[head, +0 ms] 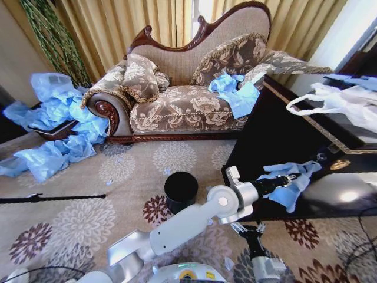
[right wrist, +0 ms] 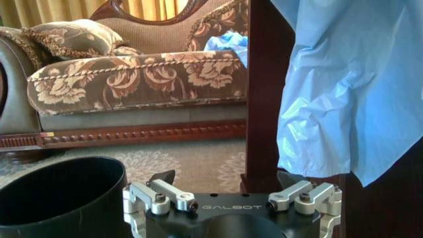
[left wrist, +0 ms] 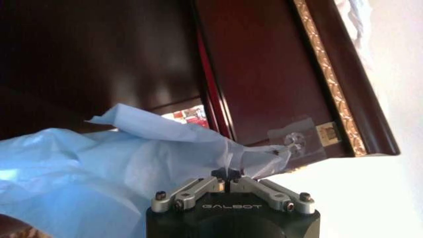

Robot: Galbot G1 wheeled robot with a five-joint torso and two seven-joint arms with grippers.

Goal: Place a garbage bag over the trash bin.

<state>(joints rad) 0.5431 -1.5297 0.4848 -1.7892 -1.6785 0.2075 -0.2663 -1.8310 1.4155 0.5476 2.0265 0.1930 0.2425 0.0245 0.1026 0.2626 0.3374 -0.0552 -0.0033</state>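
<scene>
Here the left gripper [head: 293, 175] pinches the garbage bag [head: 290, 187] hanging from a hook on the table's side.

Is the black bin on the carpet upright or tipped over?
Upright. In the head view the bin stands on the carpet with its round opening facing up. No bag covers it.

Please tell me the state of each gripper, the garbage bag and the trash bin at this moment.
Left gripper: shut on the garbage bag, at the dark table's edge.
Right gripper: open, low beside the trash bin.
Garbage bag: crumpled, still hanging from the hook on the table's side, pinched by the left gripper.
Trash bin: upright on the carpet, unlined.
</scene>
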